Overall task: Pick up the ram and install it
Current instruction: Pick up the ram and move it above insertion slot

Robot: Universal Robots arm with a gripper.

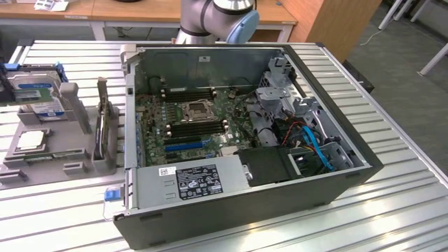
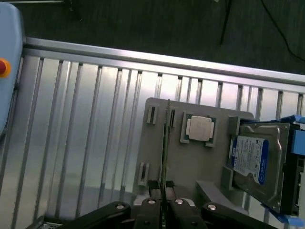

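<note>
The ram (image 2: 165,143) is a thin green board seen edge-on in the wrist view, reaching out from between my fingertips over the grey fixture (image 2: 157,157). My gripper (image 2: 163,204) is shut on the ram, high above the fixture. In the exterior view the ram (image 1: 33,95) shows as a green board with a white label, hanging in the air at the exterior view's left, in front of the hard drive (image 1: 48,109). The open computer case (image 1: 210,189) lies mid-table, its black memory slots (image 1: 199,128) flanking the processor socket (image 1: 194,111).
The grey fixture (image 1: 77,113) also holds a blue-labelled hard drive (image 2: 255,160), a square silver processor (image 2: 198,128) and an upright card (image 1: 104,128). The arm (image 1: 217,16) rises behind the case. Blue cables (image 1: 318,149) and a drive cage (image 1: 280,100) fill the case's right side.
</note>
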